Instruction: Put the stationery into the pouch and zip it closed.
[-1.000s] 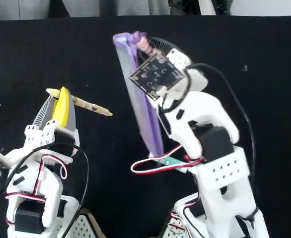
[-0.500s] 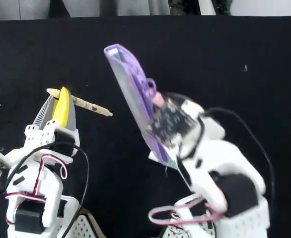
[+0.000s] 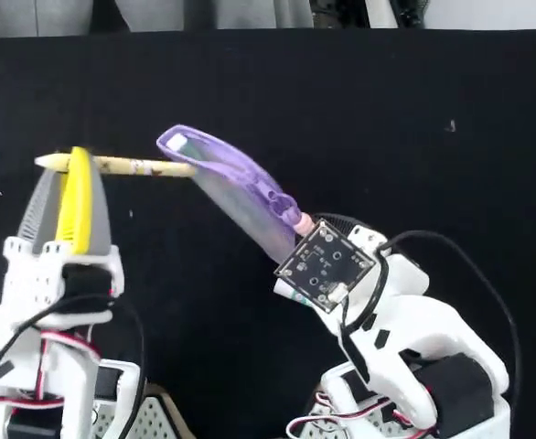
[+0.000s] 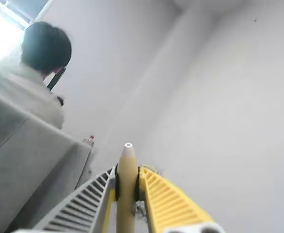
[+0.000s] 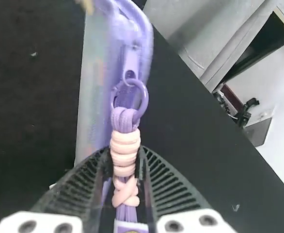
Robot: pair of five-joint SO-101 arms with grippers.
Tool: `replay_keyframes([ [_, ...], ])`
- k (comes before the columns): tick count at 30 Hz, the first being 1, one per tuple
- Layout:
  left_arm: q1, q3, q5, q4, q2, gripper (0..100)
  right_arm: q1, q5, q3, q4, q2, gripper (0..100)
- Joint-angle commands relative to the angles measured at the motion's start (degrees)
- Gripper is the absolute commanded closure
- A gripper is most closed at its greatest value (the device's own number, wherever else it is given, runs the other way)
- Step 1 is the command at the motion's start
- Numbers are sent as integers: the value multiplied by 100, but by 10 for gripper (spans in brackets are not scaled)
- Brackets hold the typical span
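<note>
Pouch cord (image 5: 124,138) clamped tight in right gripper (image 5: 124,156).

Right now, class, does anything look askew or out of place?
Nothing is spilled or damaged. The pouch is slanted in mid-air, held by the right gripper at its zip cord, while the left gripper holds a pencil level at its mouth.

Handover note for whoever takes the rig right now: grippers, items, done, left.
Left gripper shut on the pencil, held level above the table.
Right gripper shut on the zipper cord, holding the pouch raised, mouth open toward the pencil.
Pencil's end is at the mouth, not clearly inside.
Done: both picked up.
Left: push the pencil in, release, zip closed.
</note>
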State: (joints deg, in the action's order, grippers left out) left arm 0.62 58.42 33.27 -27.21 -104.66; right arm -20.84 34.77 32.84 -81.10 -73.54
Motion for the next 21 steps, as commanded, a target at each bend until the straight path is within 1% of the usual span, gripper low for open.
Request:
replay_keyframes([
  [1, -40, -347, 18, 527, 53, 971, 281, 62, -356, 9, 4, 988],
  [4, -40, -303, 18, 440, 26, 971, 519, 62, -338, 18, 4, 988],
  [8, -31, -180, 18, 404, 62, 971, 554, 62, -259, 0, -40, 988],
  [12, 4, 303, 18, 800, 62, 971, 527, 62, -22, 26, -418, 988],
  [17, 198, 901, 264, 633, 35, 970, 563, 62, 400, 352, -796, 988],
  [21, 207, 567, 264, 615, 26, 970, 563, 53, 831, 756, -787, 988],
])
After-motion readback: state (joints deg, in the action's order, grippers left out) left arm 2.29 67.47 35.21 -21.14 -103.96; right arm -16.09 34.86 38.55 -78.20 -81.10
